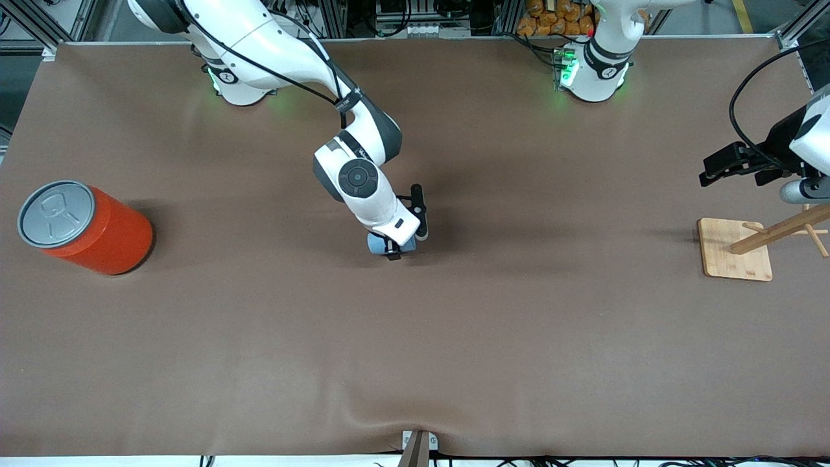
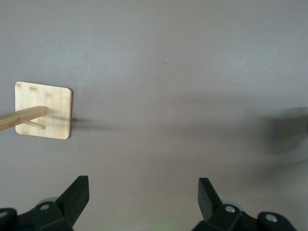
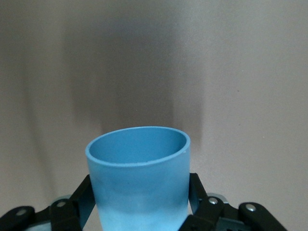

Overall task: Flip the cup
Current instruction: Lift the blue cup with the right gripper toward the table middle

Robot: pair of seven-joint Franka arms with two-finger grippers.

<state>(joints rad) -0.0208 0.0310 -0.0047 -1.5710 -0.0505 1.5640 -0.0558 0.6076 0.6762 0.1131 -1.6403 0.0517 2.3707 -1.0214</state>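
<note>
The light-blue cup (image 1: pixel 375 244) is in the middle of the table, mostly hidden under my right hand. In the right wrist view the cup (image 3: pixel 139 178) sits between the two black fingers (image 3: pixel 84 195), which press on both its sides. Its open mouth, darker blue inside, points sideways. My right gripper (image 1: pixel 393 250) is shut on the cup, low at the table; I cannot tell whether the cup touches it. My left gripper (image 1: pixel 716 170) is open and empty, up in the air near the wooden stand. Its spread fingertips (image 2: pixel 79 190) show in the left wrist view.
A big orange can (image 1: pixel 87 227) with a grey pull-tab lid stands at the right arm's end of the table. A wooden peg stand on a square base (image 1: pixel 736 256) stands at the left arm's end and also shows in the left wrist view (image 2: pixel 50 103).
</note>
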